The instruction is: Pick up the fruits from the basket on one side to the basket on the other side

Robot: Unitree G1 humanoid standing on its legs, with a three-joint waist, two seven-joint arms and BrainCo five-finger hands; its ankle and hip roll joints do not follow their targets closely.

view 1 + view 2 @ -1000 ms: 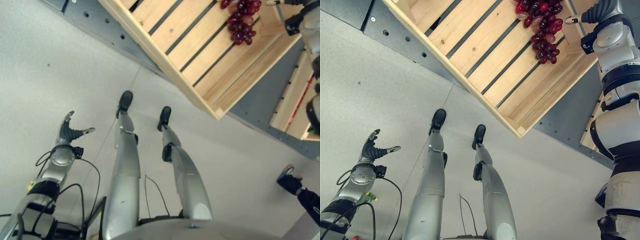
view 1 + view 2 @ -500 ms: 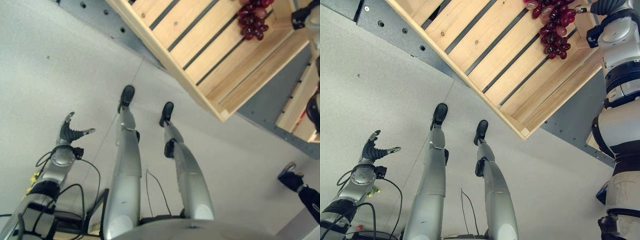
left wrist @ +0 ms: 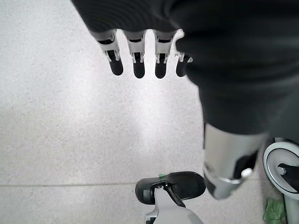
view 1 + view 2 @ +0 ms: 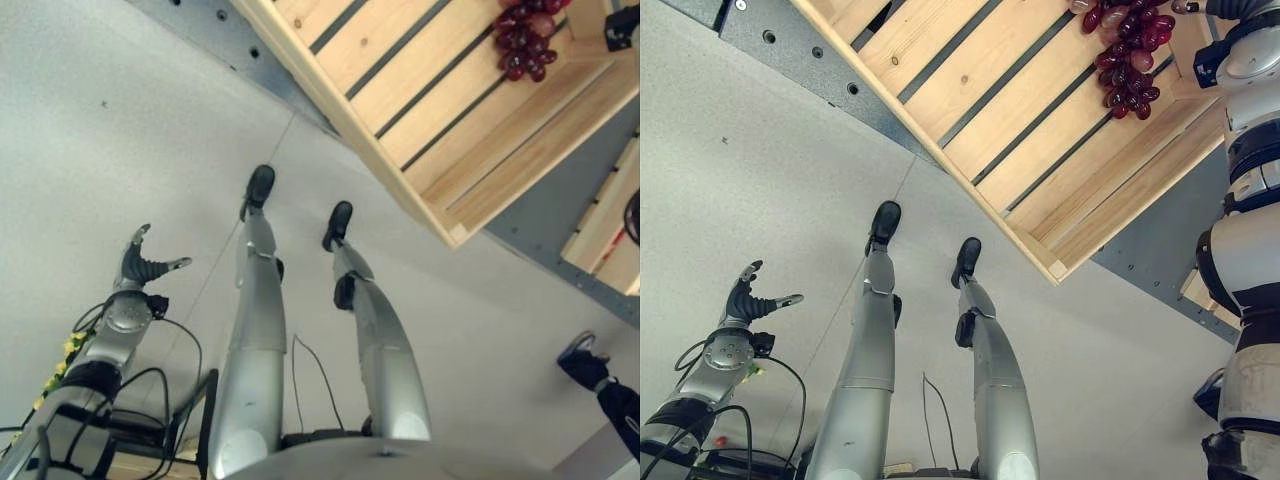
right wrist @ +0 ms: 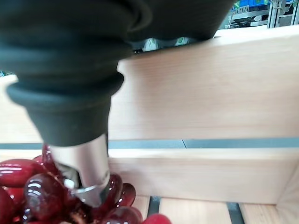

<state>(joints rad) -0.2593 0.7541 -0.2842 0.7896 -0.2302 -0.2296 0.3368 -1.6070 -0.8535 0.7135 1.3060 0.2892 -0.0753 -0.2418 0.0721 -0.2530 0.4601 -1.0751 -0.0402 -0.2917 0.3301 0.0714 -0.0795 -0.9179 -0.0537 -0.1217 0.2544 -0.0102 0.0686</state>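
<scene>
At lower left the left hand (image 4: 140, 262) hangs idle, fingers relaxed and empty. At upper right a red grape bunch (image 4: 1130, 60) lies in the wooden slatted crate (image 4: 970, 110). It is soft and bruisable (best lifted near the stem). The right hand (image 5: 86, 172) touches it; its fingers are open, not grasping.

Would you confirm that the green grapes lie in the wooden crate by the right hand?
Not quite: the grapes are dark red, not green, as the right eye view shows. They do lie in the wooden crate, and the right wrist view has the right hand on them.
</scene>
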